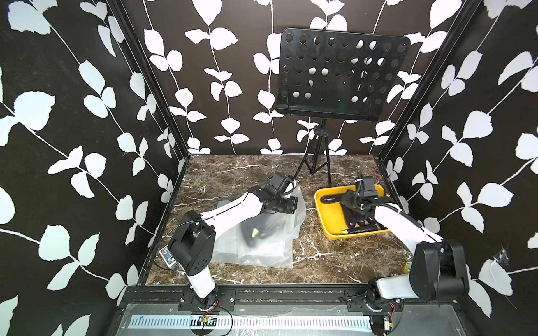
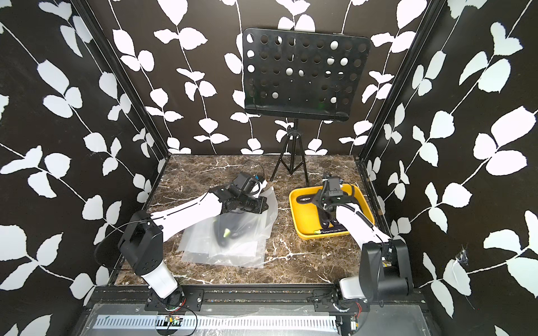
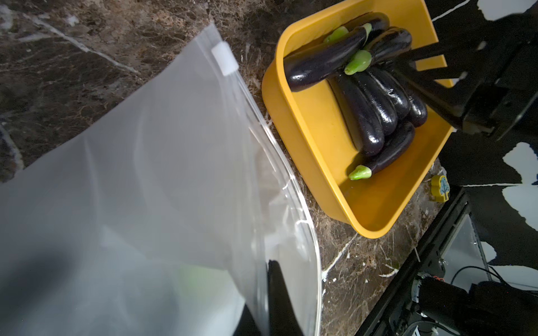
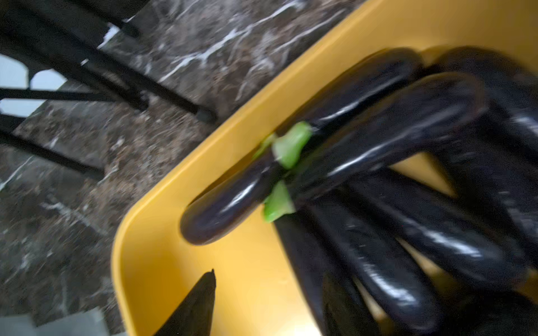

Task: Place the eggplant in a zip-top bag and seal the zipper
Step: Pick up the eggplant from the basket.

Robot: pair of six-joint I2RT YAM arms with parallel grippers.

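No words or numbers can be read anywhere. A small yellow token (image 3: 440, 189), near right of the tray (image 3: 378, 212), bears a tree-like picture.

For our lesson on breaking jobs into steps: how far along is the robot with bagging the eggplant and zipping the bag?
Done: one eggplant lies inside the bag. In hand: the left gripper pinches the bag's mouth and holds it up; the right gripper hangs open over the eggplants in the yellow tray, holding nothing. Left: sealing; the mouth gapes, with the slider at one end of the zipper.
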